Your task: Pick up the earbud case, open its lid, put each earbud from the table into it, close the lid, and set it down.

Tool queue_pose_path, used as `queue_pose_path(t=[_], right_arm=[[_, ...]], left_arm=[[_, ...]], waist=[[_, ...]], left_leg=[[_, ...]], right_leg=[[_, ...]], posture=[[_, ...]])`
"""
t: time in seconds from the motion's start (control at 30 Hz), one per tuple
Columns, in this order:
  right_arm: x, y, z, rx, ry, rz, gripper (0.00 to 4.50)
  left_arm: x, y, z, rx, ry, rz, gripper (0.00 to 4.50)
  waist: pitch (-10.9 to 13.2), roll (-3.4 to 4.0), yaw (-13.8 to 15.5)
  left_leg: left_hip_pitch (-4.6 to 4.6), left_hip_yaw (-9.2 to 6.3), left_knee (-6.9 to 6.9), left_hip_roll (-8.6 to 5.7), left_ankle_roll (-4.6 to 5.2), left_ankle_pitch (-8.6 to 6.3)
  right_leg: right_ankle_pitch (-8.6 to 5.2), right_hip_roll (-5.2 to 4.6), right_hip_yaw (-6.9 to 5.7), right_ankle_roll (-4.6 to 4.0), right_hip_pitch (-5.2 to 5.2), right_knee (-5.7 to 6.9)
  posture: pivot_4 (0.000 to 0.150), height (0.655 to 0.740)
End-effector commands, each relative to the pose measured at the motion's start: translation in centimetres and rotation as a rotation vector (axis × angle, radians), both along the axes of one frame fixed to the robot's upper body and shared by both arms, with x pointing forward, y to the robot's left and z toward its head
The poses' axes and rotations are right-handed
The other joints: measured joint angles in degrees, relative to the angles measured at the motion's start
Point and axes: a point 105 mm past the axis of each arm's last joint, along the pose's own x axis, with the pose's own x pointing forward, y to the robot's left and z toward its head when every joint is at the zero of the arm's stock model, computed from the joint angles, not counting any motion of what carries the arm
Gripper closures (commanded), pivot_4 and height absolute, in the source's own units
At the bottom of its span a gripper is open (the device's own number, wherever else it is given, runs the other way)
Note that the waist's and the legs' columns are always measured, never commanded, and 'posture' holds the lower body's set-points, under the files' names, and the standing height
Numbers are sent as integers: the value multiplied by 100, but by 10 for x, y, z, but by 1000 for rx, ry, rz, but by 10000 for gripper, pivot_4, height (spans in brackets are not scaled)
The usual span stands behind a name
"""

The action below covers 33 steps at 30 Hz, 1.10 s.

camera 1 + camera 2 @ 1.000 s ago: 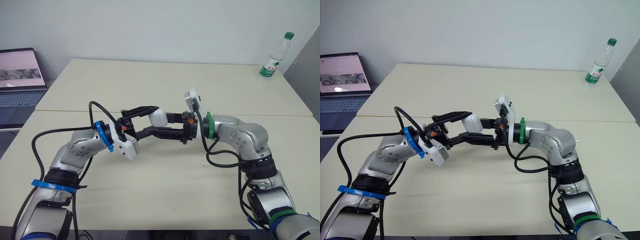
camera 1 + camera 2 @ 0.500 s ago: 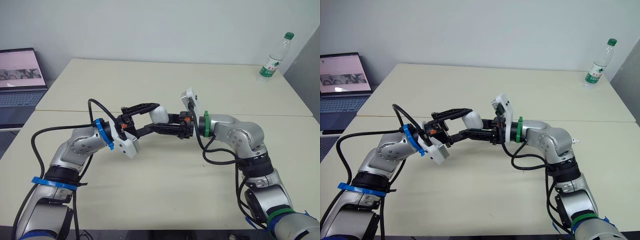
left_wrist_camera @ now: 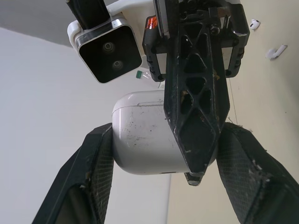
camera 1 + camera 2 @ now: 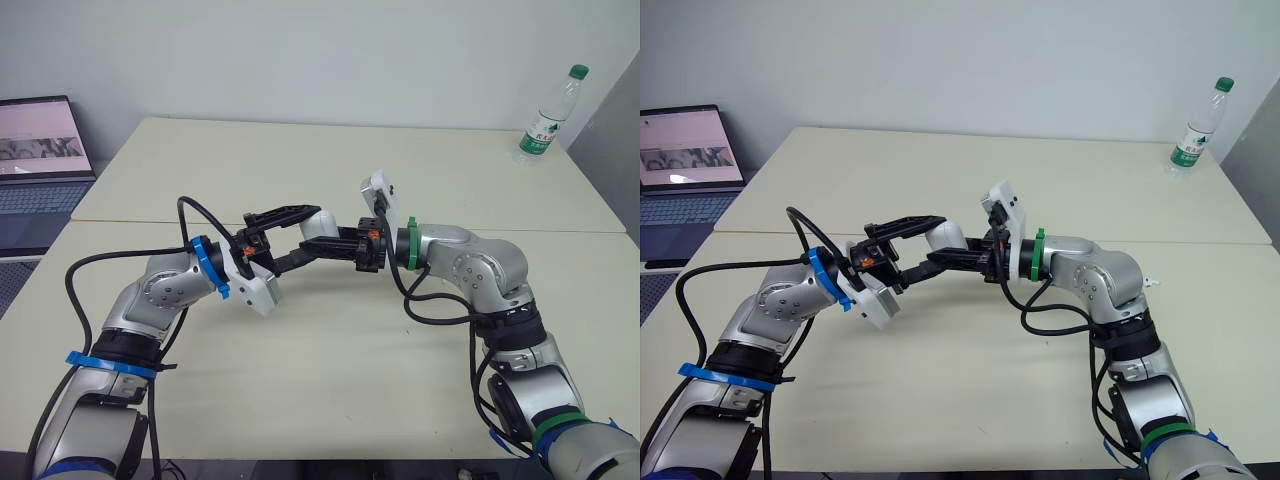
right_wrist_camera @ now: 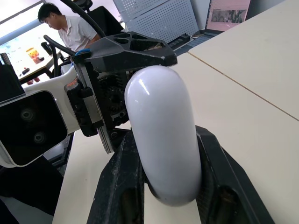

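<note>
Left gripper [image 3: 166, 140] pinches the earbud case [image 3: 135, 140] mid-air between its fingers; right gripper [image 5: 166, 140] clamps it too. Case is probably light, hard and slick, so grip low on flat sides.

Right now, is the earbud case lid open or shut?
Shut: the lid seam on the earbud case sits flush, with no gap.

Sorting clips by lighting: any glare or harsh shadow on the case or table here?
Right wrist view: a soft sheen runs along the case, nothing washed out. Left wrist view: no glare on it. Left eye view: table evenly lit; laptop screen bright yet legible.
</note>
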Motion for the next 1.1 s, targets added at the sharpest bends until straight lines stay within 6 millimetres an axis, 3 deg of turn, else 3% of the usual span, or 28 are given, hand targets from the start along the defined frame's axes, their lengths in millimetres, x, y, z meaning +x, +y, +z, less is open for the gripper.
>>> queue_pose_path(t=[0.03,0.13,0.4,0.53,0.63,0.73,0.83,0.93,1.1], right_arm=[[0,-1,16,49,-43,1,35672],[4,-3,14,49,-41,-22,35672],[28,-16,0,-53,-141,-168,35672],[41,-28,-19,-228,-319,-231,35672],[39,-25,-26,-308,-432,-197,35672],[37,-19,-29,-327,-474,-170,35672],[33,-11,-31,-340,-500,-138,35672],[30,-6,-32,-347,-513,-117,35672],[25,2,-30,-354,-535,-95,35672]], left_arm=[[-2,-1,10,-20,-14,-18,7485],[-3,1,13,-23,-12,-19,781],[-7,20,22,-17,170,22,781],[-8,28,21,16,563,100,781],[-13,29,19,58,939,155,781],[-15,27,22,108,1033,166,781],[-11,25,18,202,1056,183,6501],[-1,25,15,231,1045,226,15610],[11,19,18,253,1005,228,15610]], waist=[[0,0,0],[0,0,-2],[0,0,-9],[1,0,-25],[2,0,-29],[4,2,-22],[4,2,-14],[4,2,-11],[4,3,-3]], left_leg=[[0,-1,0,0,0,0],[0,0,0,0,0,0],[0,0,0,1,0,0],[0,1,0,0,0,0],[0,-2,-1,2,0,0],[3,-5,2,2,0,1],[4,-5,5,6,-4,2],[4,-4,6,7,-5,3],[1,-6,10,8,-5,4]], right_leg=[[0,0,0,0,0,0],[0,1,0,0,0,0],[0,1,1,0,-1,1],[-1,5,4,1,-1,-2],[-4,18,5,4,-1,-3],[-9,57,4,11,-1,1],[-9,71,6,10,0,3],[-9,74,8,9,-1,4],[-10,75,11,8,-1,4]], posture=[[1500,7400],[1500,7400],[1500,7400],[1500,7400],[1500,7400],[1500,7400],[1500,7400],[1500,7400],[1500,7400]])
